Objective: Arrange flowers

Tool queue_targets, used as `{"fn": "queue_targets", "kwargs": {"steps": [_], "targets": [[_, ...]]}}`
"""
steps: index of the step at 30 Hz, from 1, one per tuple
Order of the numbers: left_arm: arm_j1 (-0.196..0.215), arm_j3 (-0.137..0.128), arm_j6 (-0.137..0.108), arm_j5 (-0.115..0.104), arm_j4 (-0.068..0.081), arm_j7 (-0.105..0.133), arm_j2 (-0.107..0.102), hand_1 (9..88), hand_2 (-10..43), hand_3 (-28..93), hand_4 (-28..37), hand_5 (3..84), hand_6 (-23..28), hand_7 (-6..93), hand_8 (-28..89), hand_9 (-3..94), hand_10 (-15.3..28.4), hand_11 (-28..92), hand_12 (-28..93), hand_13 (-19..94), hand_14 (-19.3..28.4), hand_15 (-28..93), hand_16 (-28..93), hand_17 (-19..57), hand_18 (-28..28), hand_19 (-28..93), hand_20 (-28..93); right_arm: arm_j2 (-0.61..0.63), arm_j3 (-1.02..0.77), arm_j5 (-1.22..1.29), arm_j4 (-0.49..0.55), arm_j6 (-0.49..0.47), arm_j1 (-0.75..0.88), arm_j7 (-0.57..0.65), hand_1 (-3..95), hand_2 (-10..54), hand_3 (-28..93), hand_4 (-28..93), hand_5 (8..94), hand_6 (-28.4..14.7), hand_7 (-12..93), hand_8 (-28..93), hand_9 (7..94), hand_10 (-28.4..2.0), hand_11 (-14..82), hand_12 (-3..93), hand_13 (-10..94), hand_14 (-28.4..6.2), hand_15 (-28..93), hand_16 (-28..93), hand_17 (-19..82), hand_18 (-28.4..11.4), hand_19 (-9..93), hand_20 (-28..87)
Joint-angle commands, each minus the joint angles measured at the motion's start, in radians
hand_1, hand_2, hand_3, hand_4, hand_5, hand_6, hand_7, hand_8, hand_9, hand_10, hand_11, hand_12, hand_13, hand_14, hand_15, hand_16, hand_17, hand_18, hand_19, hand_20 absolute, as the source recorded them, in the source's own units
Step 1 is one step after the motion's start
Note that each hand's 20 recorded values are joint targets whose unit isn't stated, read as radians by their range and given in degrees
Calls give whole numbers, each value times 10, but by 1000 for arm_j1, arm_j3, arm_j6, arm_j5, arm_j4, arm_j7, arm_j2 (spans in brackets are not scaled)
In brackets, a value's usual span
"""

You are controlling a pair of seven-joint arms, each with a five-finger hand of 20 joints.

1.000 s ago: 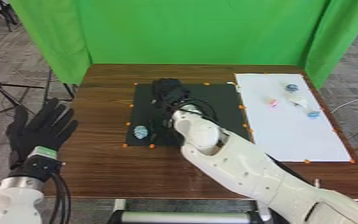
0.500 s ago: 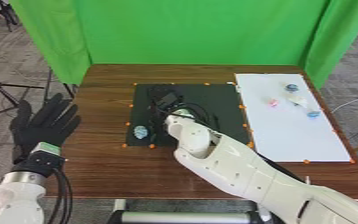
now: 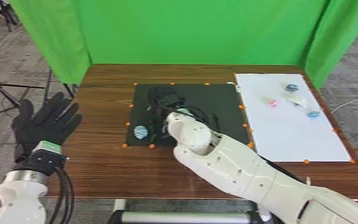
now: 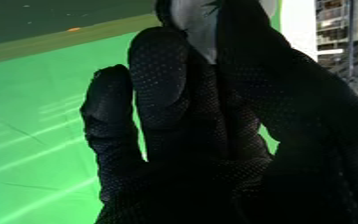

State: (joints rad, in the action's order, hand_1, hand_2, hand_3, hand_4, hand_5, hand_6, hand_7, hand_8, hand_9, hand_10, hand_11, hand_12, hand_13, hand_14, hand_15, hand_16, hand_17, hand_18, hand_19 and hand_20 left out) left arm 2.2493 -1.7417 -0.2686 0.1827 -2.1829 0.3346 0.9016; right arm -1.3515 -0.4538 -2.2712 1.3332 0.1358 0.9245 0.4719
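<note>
Over the black mat (image 3: 220,95), the right hand (image 3: 163,95) is pinching a pale greyish thing (image 4: 196,22) between thumb and fingers. On the mat's near-left part, a light-blue flower (image 3: 141,132) is lying. The left hand (image 3: 45,125), left of the mat, is holding its fingers straight; more flowers (image 3: 313,114) are lying right of it

The head view looks forward and down from high by the worktop's (image 3: 104,170) near edge. The right wrist view looks up close along the right fingers (image 3: 165,95). Both see green cloth (image 3: 193,30).
</note>
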Motion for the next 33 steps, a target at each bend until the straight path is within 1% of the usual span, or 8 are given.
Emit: {"fn": "queue_targets", "kwargs": {"steps": [1, 7, 16, 19, 22, 24, 27, 33], "targets": [[1, 0, -17, -11, -1, 10, -2, 253, 139, 678, -283, 383, 73, 120, -83, 290, 135, 206, 71, 185, 123, 311, -96, -47, 111, 275, 84, 1, -6, -18, 25, 19, 0, 7, 530, -95, 768, -282, 597, -28, 334, -26, 677, -131, 201, 243, 687, -70, 598, 407, 352, -240, 841, 382], [4, -6, -19, -8, -3, 3, 1, 253, 138, 680, -283, 381, 73, 122, -84, 282, 134, 210, 73, 178, 125, 328, -93, -48, 110, 276, 84, 3, -24, 2, 45, -7, 17, 12, 502, -95, 778, -283, 587, -22, 320, -150, 638, -150, 225, 186, 670, -79, 611, 392, 342, -241, 836, 376], [3, -2, -16, -9, -2, -1, 8, 255, 138, 679, -283, 380, 73, 126, -83, 283, 135, 215, 74, 179, 127, 337, -97, -47, 110, 275, 83, 19, -28, -1, 85, -3, 25, 22, 474, -95, 790, -283, 576, -25, 316, -160, 633, -150, 219, 182, 668, -90, 624, 368, 340, -240, 833, 375], [17, -14, -18, -6, -8, -3, 15, 256, 138, 678, -283, 381, 73, 129, -83, 286, 137, 220, 76, 181, 129, 339, -97, -48, 110, 276, 84, 49, -56, -39, 127, -71, 40, 4, 472, -95, 760, -282, 624, -36, 358, 2, 658, -152, 228, 187, 675, -103, 649, 303, 341, -243, 833, 377], [21, -20, -11, -3, -8, -7, 28, 255, 138, 679, -283, 382, 74, 129, -85, 286, 137, 221, 74, 181, 130, 340, -98, -49, 111, 279, 83, 96, -111, -50, 195, -82, 71, 35, 436, -82, 763, -263, 634, -40, 345, 25, 653, -160, 213, 184, 667, -113, 655, 298, 338, -247, 833, 380], [13, -20, -4, 7, -3, -31, 44, 255, 138, 679, -283, 382, 73, 130, -85, 286, 137, 222, 74, 183, 130, 341, -98, -49, 111, 279, 83, 169, -210, -16, 312, -96, 152, 70, 420, -75, 780, -259, 625, -42, 305, 9, 647, -164, 206, 182, 664, -115, 657, 296, 334, -251, 832, 380], [28, -20, 0, 11, -11, -15, 42, 253, 138, 681, -283, 383, 73, 130, -86, 286, 137, 221, 73, 188, 128, 339, -99, -49, 112, 279, 82, 254, -384, 39, 431, -99, 287, -12, 395, -64, 804, -247, 599, -40, 270, -128, 620, -167, 195, 177, 645, -123, 664, 285, 322, -253, 827, 377], [45, -30, 2, -1, -16, 21, 39, 253, 137, 682, -283, 383, 73, 129, -87, 289, 135, 219, 72, 191, 127, 333, -98, -49, 112, 278, 81, 434, -617, -1, 549, -120, 480, 55, 391, -71, 802, -245, 565, -40, 254, -135, 583, -165, 176, 171, 619, -124, 656, 276, 302, -242, 808, 372]]}}
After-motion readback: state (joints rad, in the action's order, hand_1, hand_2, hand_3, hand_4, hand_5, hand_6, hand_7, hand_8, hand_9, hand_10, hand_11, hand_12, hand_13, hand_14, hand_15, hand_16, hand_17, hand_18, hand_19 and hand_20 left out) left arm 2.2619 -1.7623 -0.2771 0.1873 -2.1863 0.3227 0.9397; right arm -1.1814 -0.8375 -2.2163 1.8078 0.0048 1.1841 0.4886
